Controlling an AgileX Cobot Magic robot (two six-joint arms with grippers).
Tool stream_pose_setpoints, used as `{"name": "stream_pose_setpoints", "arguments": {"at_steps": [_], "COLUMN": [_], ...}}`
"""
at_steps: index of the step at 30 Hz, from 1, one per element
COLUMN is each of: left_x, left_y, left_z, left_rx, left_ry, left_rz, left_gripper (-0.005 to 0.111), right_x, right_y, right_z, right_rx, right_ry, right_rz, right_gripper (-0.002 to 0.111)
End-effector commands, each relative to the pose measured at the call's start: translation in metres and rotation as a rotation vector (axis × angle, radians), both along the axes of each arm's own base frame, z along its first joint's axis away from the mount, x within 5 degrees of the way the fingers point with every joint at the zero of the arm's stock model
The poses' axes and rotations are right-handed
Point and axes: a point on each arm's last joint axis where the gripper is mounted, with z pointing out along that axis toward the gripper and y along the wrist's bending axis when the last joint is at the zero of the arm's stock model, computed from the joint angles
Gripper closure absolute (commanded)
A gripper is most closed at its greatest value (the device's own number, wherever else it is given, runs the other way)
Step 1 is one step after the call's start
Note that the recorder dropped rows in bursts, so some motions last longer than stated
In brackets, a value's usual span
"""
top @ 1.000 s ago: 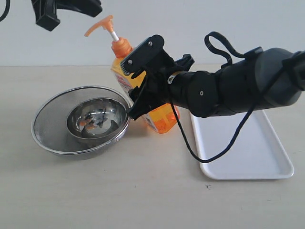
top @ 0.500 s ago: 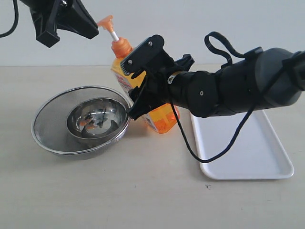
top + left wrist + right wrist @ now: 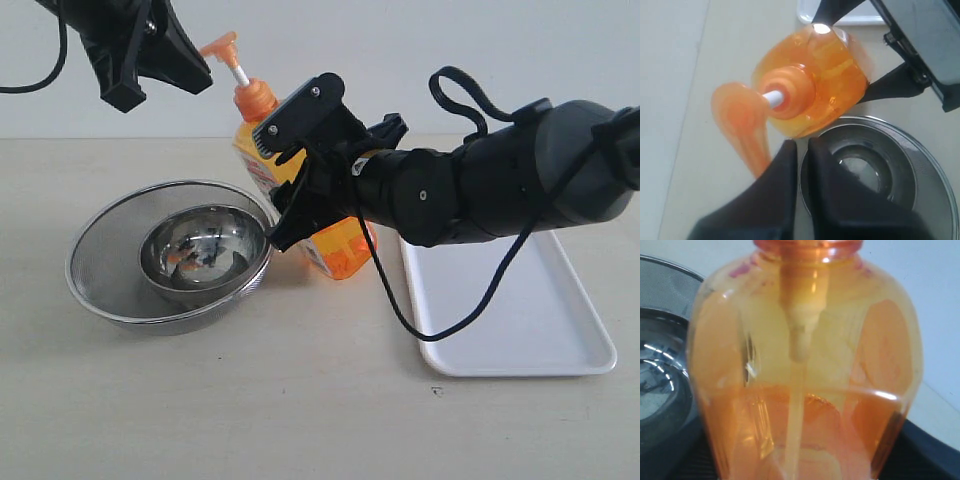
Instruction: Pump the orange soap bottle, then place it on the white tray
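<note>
The bottle (image 3: pixel 345 250) leans with its pump head (image 3: pixel 220 47) tipped toward 11 o'clock in the exterior view. Its base is low by the table (image 3: pixel 300 400), between the strainer (image 3: pixel 100 250) and the tray (image 3: pixel 520 310). The right pincer (image 3: pixel 270 188) pinches the bottle across its body, one finger above and one below. The tray lies empty at the bottle's 4 o'clock. A steel bowl (image 3: pixel 200 250) sits in the strainer at the bottle's 8 o'clock. The left pincer (image 3: pixel 800 145) hangs at the pump head's 9 o'clock, its fingers pressed almost together and holding nothing.
</note>
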Motion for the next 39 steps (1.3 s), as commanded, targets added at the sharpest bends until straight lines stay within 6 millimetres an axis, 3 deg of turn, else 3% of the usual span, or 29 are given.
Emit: {"name": "stream_pose_setpoints", "arguments": {"at_steps": [1, 17, 25, 39], "left_x": [0.002, -0.007, -0.012, 0.003], "left_y": [-0.003, -0.007, -0.005, -0.004], "left_z": [0.003, 0.005, 0.027, 0.034], "left_rx": [-0.013, -0.06, -0.107, -0.158], "left_ry": [-0.028, 0.047, -0.079, -0.221], "left_rz": [0.016, -0.022, 0.0, 0.088], "left_gripper": [0.102, 0.102, 0.102, 0.102], "right_x": [0.001, 0.001, 0.001, 0.001], "right_y": [0.0, 0.0, 0.0, 0.0], "right_z": [0.009, 0.009, 0.008, 0.008], "right_rx": [0.006, 0.005, 0.004, 0.004], "right_ry": [-0.051, -0.05, -0.047, -0.047], "right_rz": [0.004, 0.005, 0.006, 0.006], "right_gripper": [0.108, 0.108, 0.108, 0.108]}}
